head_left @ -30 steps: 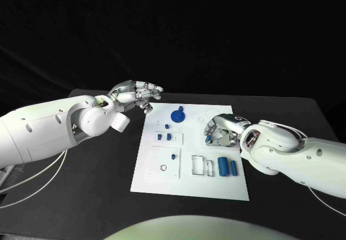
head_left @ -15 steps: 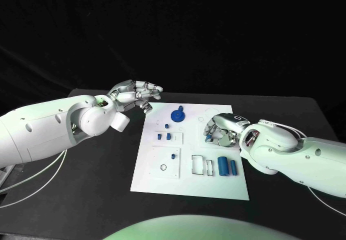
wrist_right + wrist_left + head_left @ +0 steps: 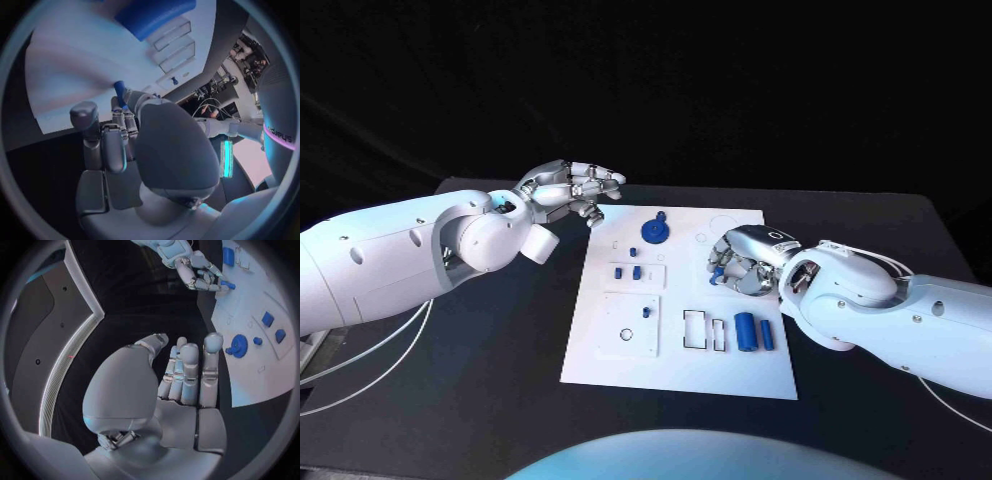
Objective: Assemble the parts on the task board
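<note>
The white task board [image 3: 733, 375] lies in the middle of the black table. My right hand [image 3: 741, 262] hovers over the board's right side and pinches a small blue peg [image 3: 714, 272] between thumb and fingers. The peg [image 3: 120, 93] points down at the board [image 3: 75, 65], and the left wrist view shows that hand [image 3: 195, 271] with its peg [image 3: 228, 285]. My left hand [image 3: 574, 190] hangs off the board's far left corner, fingers loosely bent and holding nothing [image 3: 187, 370]. On the board lie a blue round disc [image 3: 653, 232], small blue pieces [image 3: 629, 271] and two blue cylinders [image 3: 756, 333].
Rectangular slots [image 3: 704, 330] sit beside the two cylinders, and a square recess with a small ring [image 3: 627, 334] is on the board's near left. Black table [image 3: 488, 400] surrounds the board on all sides.
</note>
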Available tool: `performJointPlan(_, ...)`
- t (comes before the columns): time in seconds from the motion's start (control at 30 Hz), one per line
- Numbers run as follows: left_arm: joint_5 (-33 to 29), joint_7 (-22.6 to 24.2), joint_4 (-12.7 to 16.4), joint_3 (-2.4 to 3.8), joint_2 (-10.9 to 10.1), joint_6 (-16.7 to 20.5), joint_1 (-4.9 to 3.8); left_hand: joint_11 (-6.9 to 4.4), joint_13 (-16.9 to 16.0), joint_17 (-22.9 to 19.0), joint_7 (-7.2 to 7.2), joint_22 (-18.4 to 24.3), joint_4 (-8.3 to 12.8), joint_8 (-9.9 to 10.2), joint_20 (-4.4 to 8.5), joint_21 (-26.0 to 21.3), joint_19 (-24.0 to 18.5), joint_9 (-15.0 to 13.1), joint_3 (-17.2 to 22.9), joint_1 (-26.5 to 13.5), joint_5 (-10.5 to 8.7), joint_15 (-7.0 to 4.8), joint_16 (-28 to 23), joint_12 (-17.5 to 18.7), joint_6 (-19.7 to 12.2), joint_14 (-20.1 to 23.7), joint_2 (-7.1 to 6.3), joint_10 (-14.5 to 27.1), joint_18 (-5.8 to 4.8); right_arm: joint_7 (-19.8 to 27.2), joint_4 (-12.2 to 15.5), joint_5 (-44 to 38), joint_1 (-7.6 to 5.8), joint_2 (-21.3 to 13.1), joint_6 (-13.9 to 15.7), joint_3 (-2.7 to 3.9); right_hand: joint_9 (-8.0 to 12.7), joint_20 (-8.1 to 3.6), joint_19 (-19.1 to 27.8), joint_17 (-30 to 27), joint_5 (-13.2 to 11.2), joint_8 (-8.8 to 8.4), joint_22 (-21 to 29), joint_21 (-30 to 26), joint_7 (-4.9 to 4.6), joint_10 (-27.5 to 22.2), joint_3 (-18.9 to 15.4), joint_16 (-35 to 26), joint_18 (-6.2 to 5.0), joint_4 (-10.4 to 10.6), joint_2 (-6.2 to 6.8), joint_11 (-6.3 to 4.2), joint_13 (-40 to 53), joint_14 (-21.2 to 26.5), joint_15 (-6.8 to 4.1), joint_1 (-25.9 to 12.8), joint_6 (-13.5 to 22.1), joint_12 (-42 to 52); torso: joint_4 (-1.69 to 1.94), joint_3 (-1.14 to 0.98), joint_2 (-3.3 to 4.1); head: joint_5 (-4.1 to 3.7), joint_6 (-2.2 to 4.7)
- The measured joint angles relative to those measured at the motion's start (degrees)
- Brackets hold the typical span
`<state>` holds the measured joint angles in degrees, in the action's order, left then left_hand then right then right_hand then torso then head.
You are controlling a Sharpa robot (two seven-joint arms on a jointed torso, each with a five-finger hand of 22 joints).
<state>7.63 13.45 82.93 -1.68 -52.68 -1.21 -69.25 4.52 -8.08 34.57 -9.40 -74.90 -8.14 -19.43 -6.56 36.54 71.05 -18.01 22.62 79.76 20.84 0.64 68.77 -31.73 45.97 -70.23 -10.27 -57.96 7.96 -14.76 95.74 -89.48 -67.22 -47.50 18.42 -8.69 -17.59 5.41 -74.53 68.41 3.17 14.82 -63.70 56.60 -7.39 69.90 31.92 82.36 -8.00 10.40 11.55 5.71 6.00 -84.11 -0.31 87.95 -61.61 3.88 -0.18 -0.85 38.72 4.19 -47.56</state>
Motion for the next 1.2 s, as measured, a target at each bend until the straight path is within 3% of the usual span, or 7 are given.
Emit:
performJointPlan(0.27, 0.1, -0.1, -0.1, 0.00, 0.1, -0.1, 0.00, 0.00, 0.0, 0.0, 0.00, 0.0, 0.0, 0.0, 0.00, 0.0, 0.0, 0.0, 0.0, 0.0, 0.00, 0.00, 0.0, 0.0, 0.0, 0.0, 0.00, 0.0, 0.00, -0.2, 2.6, -0.6, -1.06, -1.5, 2.2, 0.12, -1.0, -0.08, -0.1, 0.3, -0.1, 0.86, -0.6, 0.5, 0.17, 0.3, 1.5, 0.0, 0.00, -1.5, -0.23, 0.34, 0.0, 0.2, -0.23, -2.2, -0.2, 0.0, -0.01, 0.05, -0.09, -0.04, 0.13)
performJointPlan(0.57, 0.1, -0.2, -0.1, 0.00, 0.3, -0.2, 0.00, 0.00, 0.0, 0.0, -0.21, 0.0, 0.0, 0.0, 0.00, 0.0, 0.0, -0.1, 0.0, 0.0, 0.00, 0.00, 0.0, 0.0, -0.2, 0.0, 0.00, 0.0, 0.00, -1.1, 9.5, 0.4, -3.64, -4.2, 3.8, 0.81, -1.2, -0.28, -0.3, 0.4, -0.2, 0.90, -0.8, 0.5, 0.18, 0.3, 1.7, 0.2, 0.01, -1.7, -0.23, 0.34, 0.1, 0.2, -0.23, -2.6, -0.2, 0.0, 0.03, 0.08, -0.08, 0.25, 0.19)
performJointPlan(0.7, 0.1, -0.2, -0.1, 0.00, 0.4, -0.2, 0.00, 0.00, 0.0, 0.3, 0.00, 0.0, 0.0, 0.0, 0.00, 0.0, 0.0, -0.1, 0.0, 0.0, 0.00, 0.00, 0.3, 0.0, -0.4, 0.0, 0.00, 0.0, 0.00, -1.3, 12.2, 0.9, -3.82, -3.1, 4.4, 0.84, -1.4, -0.28, -0.3, 0.4, -0.2, 0.90, -0.8, 0.5, 0.18, 0.3, 2.0, 0.2, 0.01, -2.0, -0.08, 0.34, 0.1, 0.2, -0.23, -2.8, -0.1, 0.0, 0.02, 0.08, -0.04, 0.65, -0.12)
performJointPlan(0.77, 0.1, -0.2, -0.2, 0.00, 0.5, -0.2, 0.00, 0.00, 0.0, 0.3, -0.19, 0.0, 0.0, 0.0, 0.00, 0.0, 0.0, -0.1, 0.0, 0.0, 0.00, 0.00, 0.3, 0.0, -0.6, 0.0, 0.00, 0.0, 0.00, -1.3, 12.9, 1.0, -3.54, -1.7, 4.6, 0.88, -1.4, -0.28, -0.3, 0.4, -0.2, 0.90, -0.9, 0.5, 0.18, 0.3, 2.1, 0.2, 0.01, -2.1, -0.08, 0.34, 0.1, 0.2, -0.23, -2.8, -0.1, 0.0, 0.01, 0.07, -0.01, 0.90, -0.29)
performJointPlan(1.0, 0.1, 0.1, -0.3, 0.00, 0.9, -0.1, 0.00, 0.00, 0.0, 0.2, -0.19, 0.0, 0.0, 0.0, 0.00, 0.0, 0.0, -0.1, 0.0, 0.0, 0.00, 0.00, 0.3, 0.0, -0.6, 0.0, 0.00, 0.0, 0.00, -0.8, 12.4, 1.0, -0.66, 4.1, 5.5, 0.66, -1.7, -0.28, -0.3, 0.2, 0.2, 0.90, -0.8, 0.5, 0.17, 0.3, 2.9, 0.2, 0.01, -2.9, 0.07, 0.34, 0.4, 0.2, -0.22, -3.7, -0.1, 0.0, 0.03, 0.09, 0.01, 1.65, -0.40)
performJointPlan(1.2, 0.1, 0.2, -0.3, 0.01, 1.1, 0.0, 0.00, 0.21, 0.0, 0.2, -0.14, 0.0, -0.2, -0.3, 0.00, 0.0, 0.0, -0.2, 0.2, -0.4, 0.25, 0.00, 0.3, 0.0, -1.0, 0.0, 0.38, -0.2, 0.00, 0.2, 10.4, 0.6, 2.82, 8.2, 6.1, 0.35, -1.9, -0.28, -0.3, 0.2, 0.4, 0.90, -0.8, 0.5, 0.01, 0.3, 3.5, 0.2, 0.01, -3.5, 0.08, 0.34, 0.5, 0.2, -0.22, -4.0, 0.0, -0.2, 0.11, 0.15, 0.02, 2.53, -0.77)
